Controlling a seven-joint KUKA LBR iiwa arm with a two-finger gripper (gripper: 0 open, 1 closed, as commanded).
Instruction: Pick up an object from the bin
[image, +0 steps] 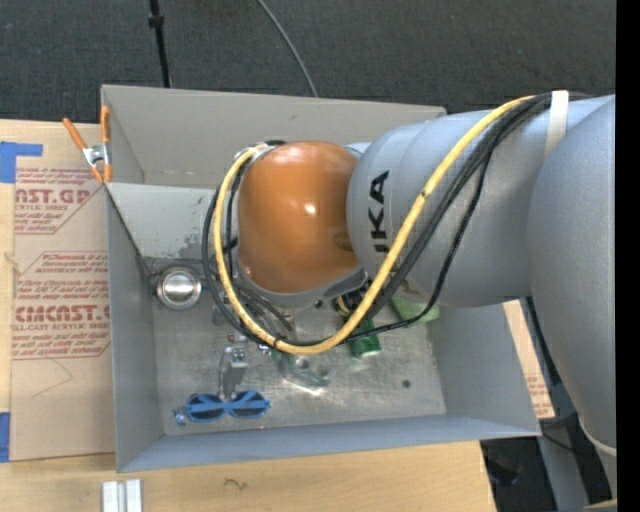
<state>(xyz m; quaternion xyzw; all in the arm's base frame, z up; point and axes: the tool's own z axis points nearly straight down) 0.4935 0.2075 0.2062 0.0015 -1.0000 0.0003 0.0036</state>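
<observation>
Blue toy glasses lie lower left; the gripper just above might knock them away. Open or closed? Cannot tell.

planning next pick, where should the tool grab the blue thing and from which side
Probably at the narrow waist of the blue thing, from above, closing across its short width: it lies flat, two loops end to end.

Grey arm reaching in from the right, angled down into the bin, orange wrist cover uppermost (glossy, dome-shaped), yellow and black cables looped around it.
</observation>
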